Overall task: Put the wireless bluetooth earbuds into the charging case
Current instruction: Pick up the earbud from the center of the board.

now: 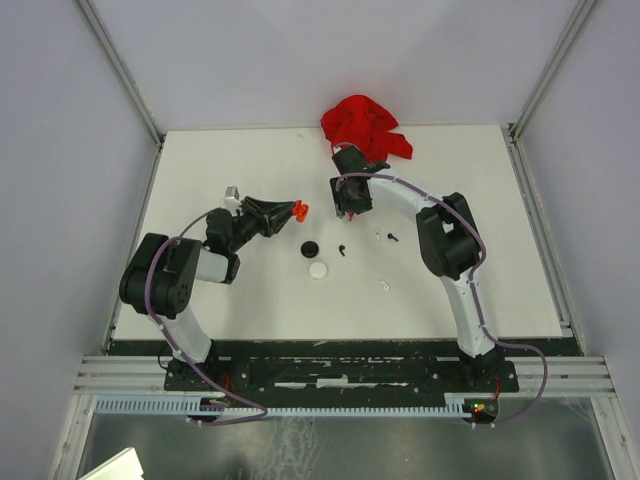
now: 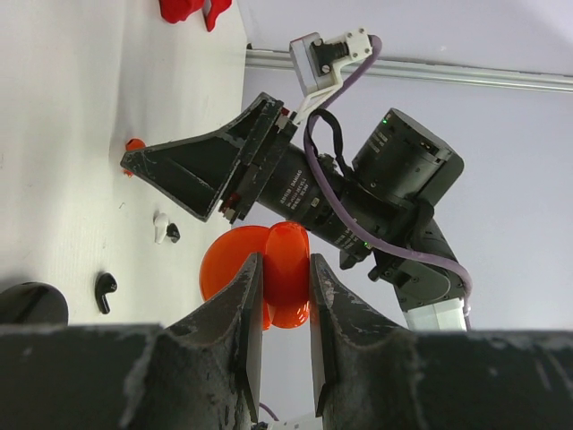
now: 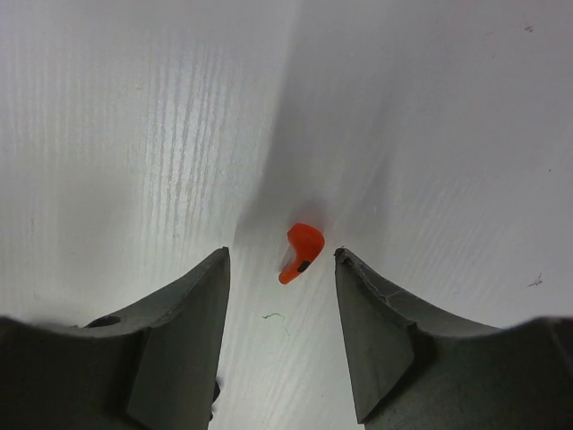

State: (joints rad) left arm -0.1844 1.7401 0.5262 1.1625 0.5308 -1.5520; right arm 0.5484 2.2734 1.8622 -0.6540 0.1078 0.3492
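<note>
Edges of table (image 1: 250,300) well away from both tools. Red cloth (image 1: 365,125) just beyond right gripper (image 3: 281,258). Open red case (image 2: 288,255) clamped in left gripper (image 2: 285,273), off the table. Right gripper, jaws apart, straddles red earbud (image 3: 303,244) lying nearer one fingertip (image 3: 354,278).

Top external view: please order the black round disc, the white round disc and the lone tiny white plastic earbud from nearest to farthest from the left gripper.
From the left gripper:
1. the black round disc, just toward the bases.
2. the white round disc, next toward the bases.
3. the tiny white earbud, farther right.
</note>
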